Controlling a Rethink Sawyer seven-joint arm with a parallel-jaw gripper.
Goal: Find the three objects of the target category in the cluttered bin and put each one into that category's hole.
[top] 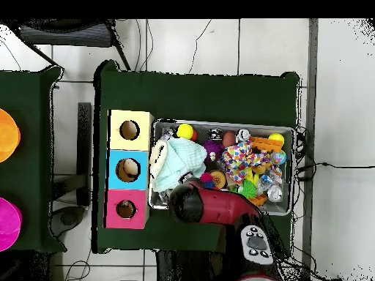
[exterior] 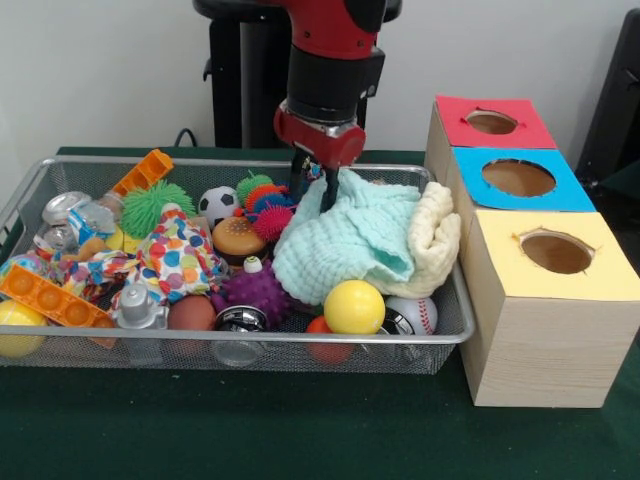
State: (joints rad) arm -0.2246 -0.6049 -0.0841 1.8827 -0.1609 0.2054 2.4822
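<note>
The silver wire-mesh bin (exterior: 20,200) is packed with toys; it also shows in the overhead view (top: 294,168). My gripper (exterior: 314,188) is down inside the bin at its far side, at the top left edge of a mint-green cloth (exterior: 350,240). The cloth rises to a peak right beside the gripper. A pale cream-yellow soft bundle (exterior: 437,232) lies against the cloth's right side. No orange tiger-striped toy shows. The red-panelled hole (exterior: 491,122) tops the wooden box to the right of the bin. In the overhead view (top: 126,209) the arm's head (top: 187,202) hides the gripper.
Blue-panelled (exterior: 518,177) and yellow-panelled (exterior: 556,252) holes follow the red one towards the camera. The bin also holds a polka-dot cloth (exterior: 180,258), spiky balls (exterior: 256,290), a yellow ball (exterior: 354,306), a baseball (exterior: 418,314), a burger toy (exterior: 238,238) and orange blocks (exterior: 50,296).
</note>
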